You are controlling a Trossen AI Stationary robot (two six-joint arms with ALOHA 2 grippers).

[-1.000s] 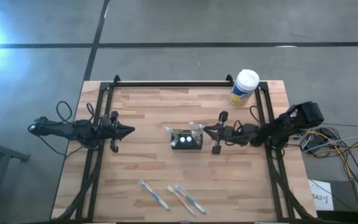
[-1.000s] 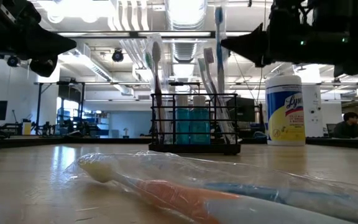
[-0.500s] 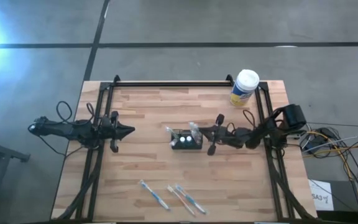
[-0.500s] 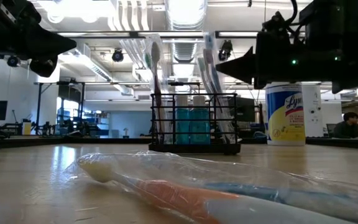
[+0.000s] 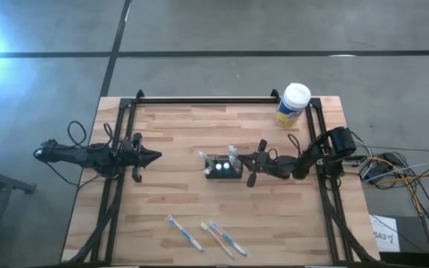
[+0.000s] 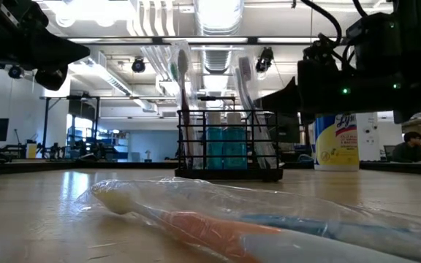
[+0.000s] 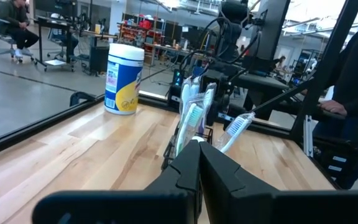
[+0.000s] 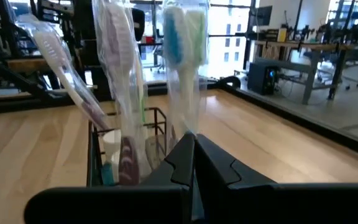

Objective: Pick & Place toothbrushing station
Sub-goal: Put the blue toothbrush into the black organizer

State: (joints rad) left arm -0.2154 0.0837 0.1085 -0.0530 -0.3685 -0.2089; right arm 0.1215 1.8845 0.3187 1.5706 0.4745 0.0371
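The black mesh caddy point(image 5: 224, 170) stands upright on the wood table near its middle, with several plastic-wrapped toothbrushes point(image 8: 182, 74) standing in it. It also shows in the low view point(image 6: 229, 142). My right gripper point(image 5: 244, 158) is shut at the caddy's right side, its tips level with the toothbrush shafts just above the rim point(image 6: 263, 98). My left gripper point(image 5: 157, 156) is shut and empty, hovering left of the caddy with a clear gap. My right gripper comes level from the table's right with shut fingers point(image 8: 190, 140). The tips stand against the shaft of a wrapped toothbrush point(image 8: 180, 118) at the caddy's right side. The fingers themselves hide the place of contact. The caddy stays flat on the table.
A tall white-capped canister with a yellow label point(image 5: 293, 104) stands at the far right corner. Three wrapped toothbrushes point(image 5: 203, 234) lie near the front edge, close before the low camera point(image 6: 196, 219). People show in the room beyond point(image 7: 353, 74).
My right gripper has gone toward the table's left and down, up to the caddy's right side, staying shut. A tall toothbrush on that side of the caddy has been lowered into it by my right gripper and shows lower. The caddy has stayed in place.
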